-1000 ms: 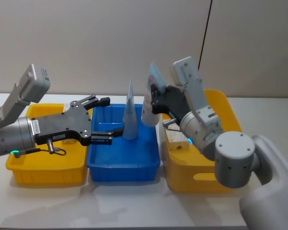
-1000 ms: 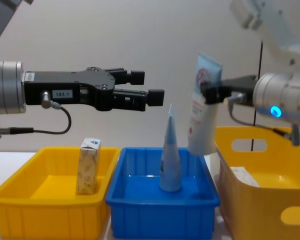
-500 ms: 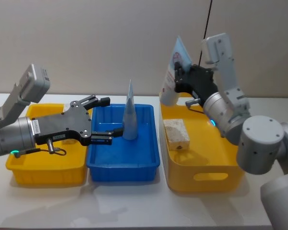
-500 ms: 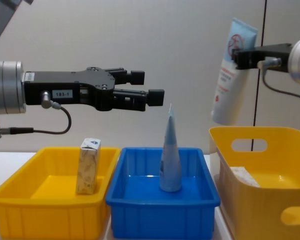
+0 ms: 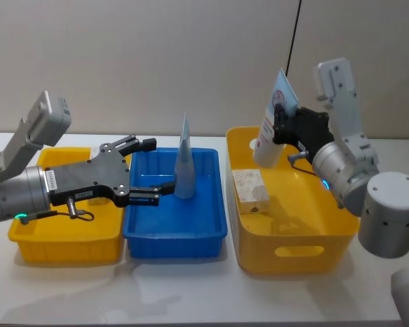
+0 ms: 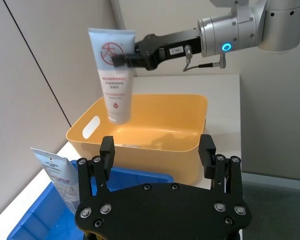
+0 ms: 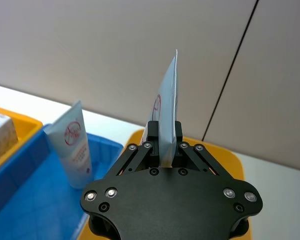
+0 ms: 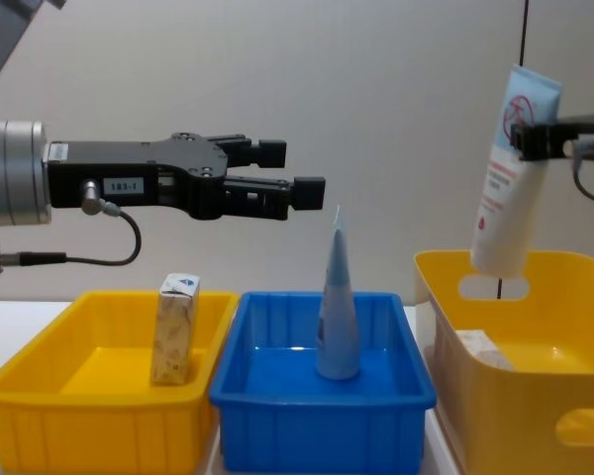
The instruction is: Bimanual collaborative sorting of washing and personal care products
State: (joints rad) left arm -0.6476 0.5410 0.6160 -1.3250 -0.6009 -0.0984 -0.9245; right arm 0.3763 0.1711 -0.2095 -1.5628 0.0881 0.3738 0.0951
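R tool (image 5: 281, 128) clamped on white tube (image 5: 273, 126) over big yellow bin (image 5: 293, 255) | L tool (image 5: 150, 170) wide, empty, over blue bin (image 5: 174, 238) | white desk (image 5: 191, 293), grey wall

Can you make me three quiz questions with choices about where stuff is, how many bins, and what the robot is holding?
1. Where does the small carton stand?
A. left yellow bin
B. blue bin
C. on the table

2. How many bins are there?
A. one
B. two
C. three

3. What is the right pincer doing?
A. hanging open
B. gripping a white tube
C. pushing a bin

Answers: 1 A, the carton stands upright in the left yellow bin. 2 C, a blue bin sits between two yellow ones. 3 B, it is shut on the white tube, held above the right yellow bin.
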